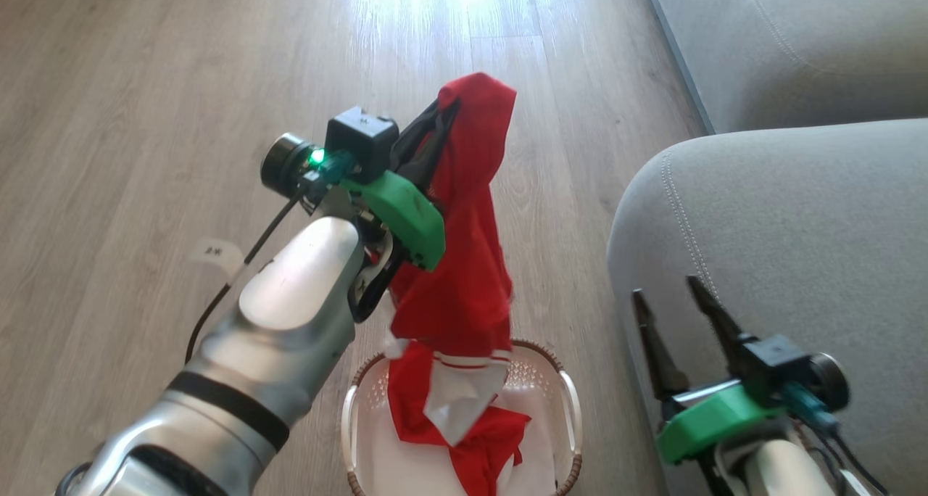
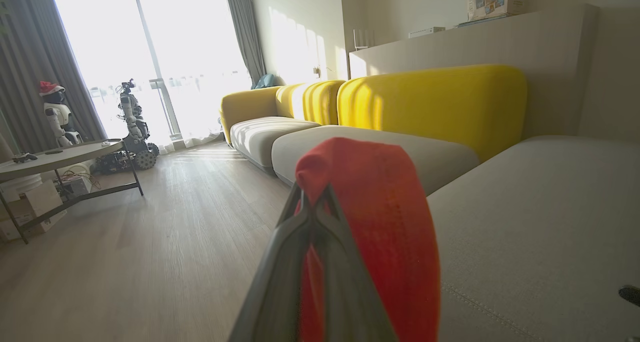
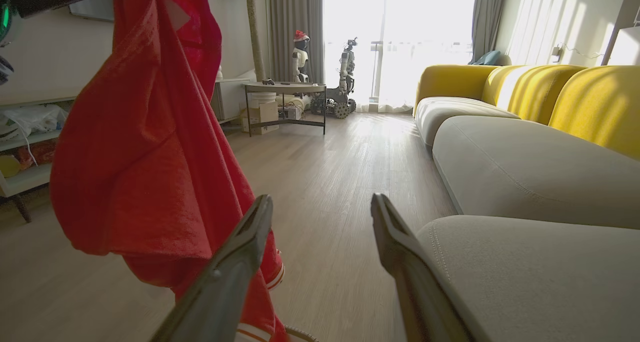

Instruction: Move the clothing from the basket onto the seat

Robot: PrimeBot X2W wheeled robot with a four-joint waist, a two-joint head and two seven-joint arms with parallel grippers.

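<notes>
Clothing [image 1: 464, 213] hangs above the basket [image 1: 569, 402]: one red garment is pinched in the closed left end effector [image 1: 444, 112], its hem trailing into the basket onto more red fabric. Right of the basket, by the seat [image 1: 797, 228], the right end effector [image 1: 663, 287] gapes wide, empty. Nothing is on the seat yet, so the transfer has barely begun.

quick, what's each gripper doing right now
left gripper: shut on the clothing, which hangs over the basket
right gripper: open, holding nothing, by the seat

clothing [image 1: 464, 264] hanging over basket [image 1: 570, 402], seat [image 1: 797, 228] right of basket
</notes>
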